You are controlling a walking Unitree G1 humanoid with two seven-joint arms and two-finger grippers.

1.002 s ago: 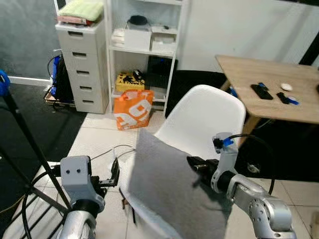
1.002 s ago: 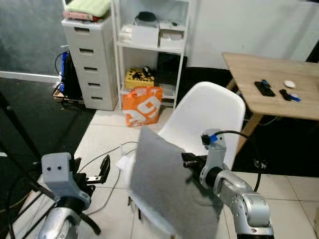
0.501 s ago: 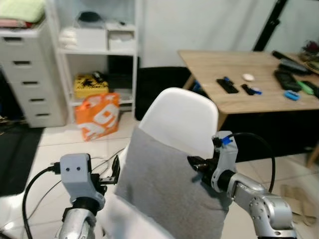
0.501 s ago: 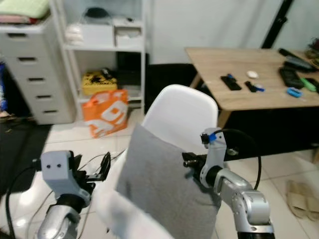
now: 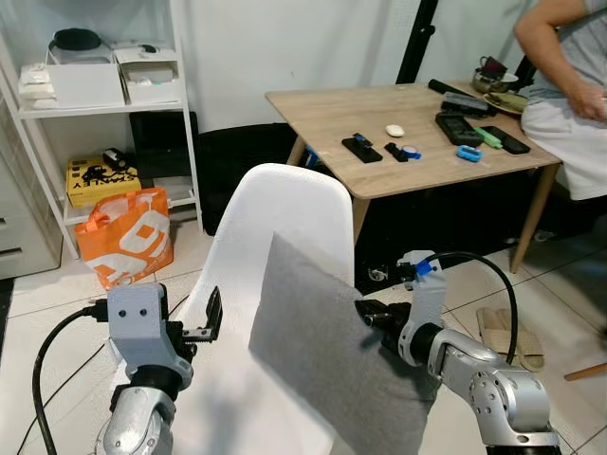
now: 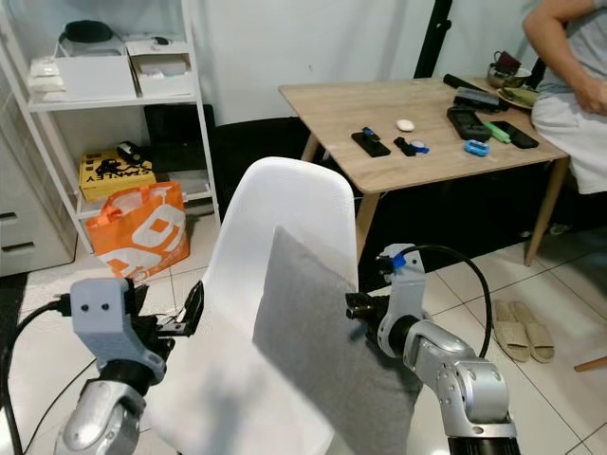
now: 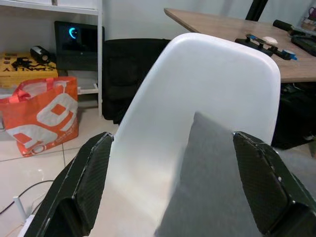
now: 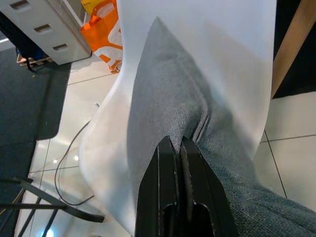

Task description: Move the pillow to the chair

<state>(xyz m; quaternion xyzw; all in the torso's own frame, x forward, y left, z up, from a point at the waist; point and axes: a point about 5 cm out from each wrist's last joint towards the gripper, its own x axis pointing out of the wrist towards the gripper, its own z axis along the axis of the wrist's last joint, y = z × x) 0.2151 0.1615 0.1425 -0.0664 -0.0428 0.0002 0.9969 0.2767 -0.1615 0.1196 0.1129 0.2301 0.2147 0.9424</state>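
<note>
Right wrist view: my right tool (image 8: pixel 178 148) pinches the grey pillow (image 5: pixel 327 355) above the white chair (image 5: pixel 275 218); left tool (image 7: pixel 173 187) gapes empty. Next: lower, release.

Silver arms, black fingers, cables trailing off both of my wrists.

My left arm (image 5: pixel 133 431) is a rounded silver tube topped by a boxy pale-grey wrist block with two small dark screw holes on its face, and a black cable loops out from its side. My left gripper (image 7: pixel 173 192) ends in two broad, matte black fingers (image 7: pixel 86 185) with bevelled edges. My right arm (image 5: pixel 493 393) is smooth, shiny silver with bulging joint housings, and a black collar rings the wrist. A narrow white module stands on that wrist with a blue tab on top, and a thick black cable arcs from it. My right gripper (image 8: pixel 177 143) has two long, slim black fingers (image 8: pixel 165 173).
</note>
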